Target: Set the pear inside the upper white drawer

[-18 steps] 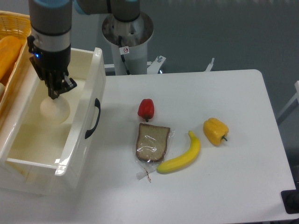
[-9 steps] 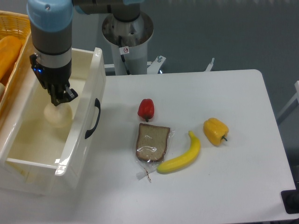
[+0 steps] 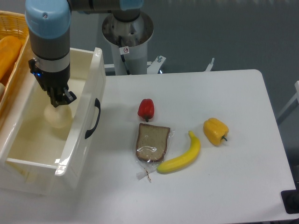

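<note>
The pear (image 3: 58,117), pale cream and roundish, is inside the upper white drawer (image 3: 87,100), low over its floor towards the back. The drawer is pulled open at the left of the table, and its curved black handle (image 3: 95,119) faces the table's middle. My gripper (image 3: 57,99) points straight down into the drawer. Its dark fingers are closed on the top of the pear, which hides the stem. I cannot tell whether the pear touches the drawer floor.
A woven yellow basket (image 3: 10,23) stands behind the drawer at the far left. On the table lie a red pepper (image 3: 145,108), a bagged slice of bread (image 3: 152,142), a banana (image 3: 181,156) and a yellow bell pepper (image 3: 215,131). The robot base (image 3: 127,35) stands at the back.
My gripper has gone lower into the drawer with the pear, which has moved slightly down and to the right. Nothing on the table has moved.
</note>
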